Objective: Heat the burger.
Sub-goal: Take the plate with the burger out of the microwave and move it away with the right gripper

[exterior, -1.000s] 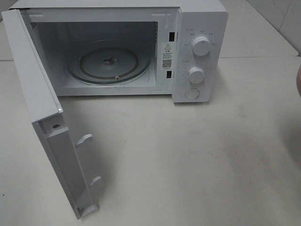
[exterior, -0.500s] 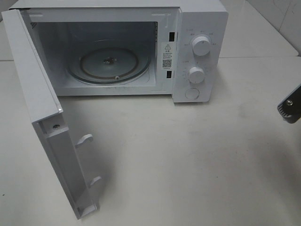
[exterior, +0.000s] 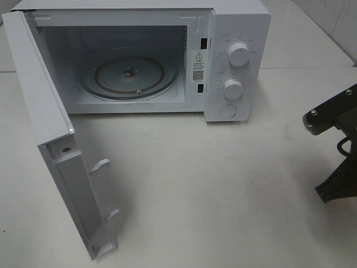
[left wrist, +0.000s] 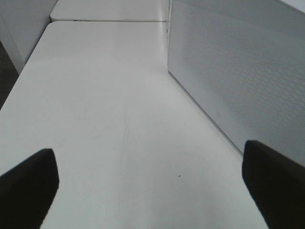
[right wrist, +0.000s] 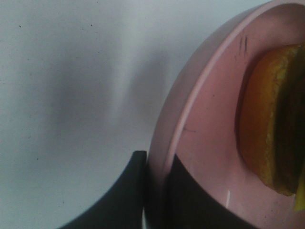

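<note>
Right gripper (right wrist: 155, 191) clamping pink plate (right wrist: 200, 143), burger (right wrist: 271, 119) on it

A white microwave (exterior: 167, 56) stands at the back of the white counter (exterior: 223, 190). Its door (exterior: 56, 139) hangs wide open on the left, with a glass turntable (exterior: 131, 75) inside. Two round knobs (exterior: 239, 54) sit one above the other on its right panel, a round button (exterior: 228, 110) beneath them. A pink plate (right wrist: 200, 143) shows in the right wrist view.

Black screw-studded pincer (exterior: 334, 162), looped cable (exterior: 343, 146)
</note>
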You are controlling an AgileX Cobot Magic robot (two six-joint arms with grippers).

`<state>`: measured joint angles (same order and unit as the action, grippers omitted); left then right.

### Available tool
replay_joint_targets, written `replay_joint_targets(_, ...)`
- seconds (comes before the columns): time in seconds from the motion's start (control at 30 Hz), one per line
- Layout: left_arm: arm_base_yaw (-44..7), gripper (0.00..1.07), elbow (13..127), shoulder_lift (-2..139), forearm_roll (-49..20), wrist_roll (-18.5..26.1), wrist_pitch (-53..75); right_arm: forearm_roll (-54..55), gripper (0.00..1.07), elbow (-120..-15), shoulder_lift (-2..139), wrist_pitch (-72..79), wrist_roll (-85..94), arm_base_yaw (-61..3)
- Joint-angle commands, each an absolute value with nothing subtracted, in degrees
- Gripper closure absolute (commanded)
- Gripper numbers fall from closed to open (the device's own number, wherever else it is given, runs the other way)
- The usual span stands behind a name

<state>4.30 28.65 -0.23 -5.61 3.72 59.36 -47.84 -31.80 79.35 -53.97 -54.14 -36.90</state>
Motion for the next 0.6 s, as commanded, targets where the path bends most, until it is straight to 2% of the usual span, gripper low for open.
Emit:
replay_joint_targets(0.03, 3.95, 0.09, 28.48, -1.55, -5.79, 3.55, 58.9, -51.85, 1.04, -32.26, 81.19, -55.29, -55.06, -36.33)
replay_joint_targets(0.23, 3.95, 0.09, 28.48, -1.55, -5.79, 3.55, 58.9, -52.43, 1.03, -32.31, 85.08, -51.8, -57.7, -31.57)
replay_joint_targets(0.3, 3.95, 0.09, 28.48, -1.55, -5.79, 3.55, 58.9, -54.03, 1.03, -32.31, 86.75, -48.7, -59.3, -28.25)
replay_joint_targets(0.6, 3.95, 0.09, 28.48, -1.55, -5.79, 3.55, 58.9, -58.5, 1.02, -32.72, 91.79, -45.09, -61.54, -23.55)
